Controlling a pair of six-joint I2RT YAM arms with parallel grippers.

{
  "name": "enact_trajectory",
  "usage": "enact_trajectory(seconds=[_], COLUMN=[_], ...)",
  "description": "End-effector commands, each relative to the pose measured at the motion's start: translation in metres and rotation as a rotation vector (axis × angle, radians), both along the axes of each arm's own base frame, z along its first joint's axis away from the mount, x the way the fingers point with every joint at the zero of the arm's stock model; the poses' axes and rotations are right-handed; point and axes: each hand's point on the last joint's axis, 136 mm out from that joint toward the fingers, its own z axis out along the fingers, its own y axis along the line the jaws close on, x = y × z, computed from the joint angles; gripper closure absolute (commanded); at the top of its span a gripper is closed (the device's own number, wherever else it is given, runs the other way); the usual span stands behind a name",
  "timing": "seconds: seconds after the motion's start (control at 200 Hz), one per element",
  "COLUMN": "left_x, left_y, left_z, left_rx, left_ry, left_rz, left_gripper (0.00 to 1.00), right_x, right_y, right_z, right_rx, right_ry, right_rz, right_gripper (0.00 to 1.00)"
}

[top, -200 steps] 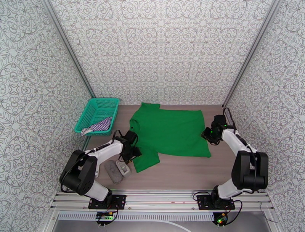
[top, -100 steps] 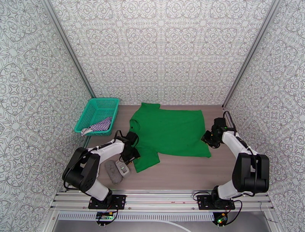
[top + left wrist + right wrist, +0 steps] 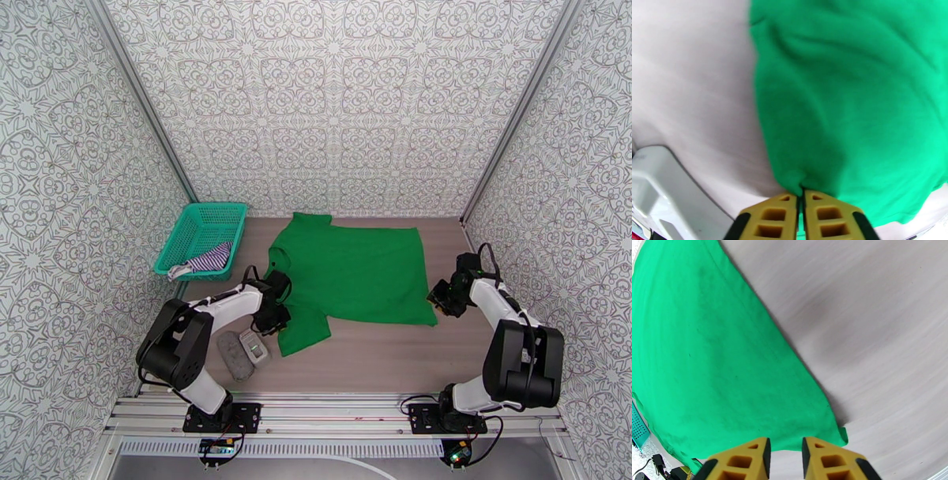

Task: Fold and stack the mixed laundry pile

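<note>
Laundry at the folding stage. The plain bright green cloth shirt (image 3: 347, 272) lies spread flat on the wooden bench (image 3: 379, 359), with its collar toward my left and its hem toward my right. The navy-and-white striped sleeveless top (image 3: 207, 259) sits crumpled in the teal plastic mesh basket (image 3: 197, 225) at far left.

The left jaws are clenched on the edge of the near sleeve, and the left wrist view shows a small tuck of green cloth (image 3: 853, 98) pinched between the tips. The right jaws stand parted and grasp nothing, over bare bench just beside the shirt's near hem corner (image 3: 839, 435).

I judge the shirt light, limp and not fragile. It should drape from whatever point holds it and trail behind, so one pinch lifts only a peak. The best holds are edges and corners (sleeve end, hem corners, shoulders), gripped through both layers.

A dark grey oblong pad (image 3: 231, 355) and a pale boxy device (image 3: 254, 347) lie near the held sleeve, and dragged cloth could catch on them.
</note>
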Motion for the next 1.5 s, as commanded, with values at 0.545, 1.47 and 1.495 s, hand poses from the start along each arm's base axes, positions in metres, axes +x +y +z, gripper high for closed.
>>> enact_trajectory(seconds=[0.545, 1.47, 1.495], left_x=[0.017, 0.028, 0.027], left_y=[0.0, 0.001, 0.001], left_z=[0.064, 0.093, 0.093], left_rx=[-0.054, -0.108, -0.107], left_ry=[-0.146, -0.173, -0.171], left_rz=[-0.123, -0.135, -0.136], left_gripper=[1.0, 1.0, 1.0], right_x=[-0.038, -0.054, -0.059], right_y=[0.007, -0.001, -0.001], right_z=[-0.036, -0.003, -0.004], right_rx=[0.274, 0.084, 0.083], right_ry=[0.119, 0.158, 0.168], right_rz=[-0.269, -0.101, -0.1], right_gripper=[0.66, 0.59, 0.57])
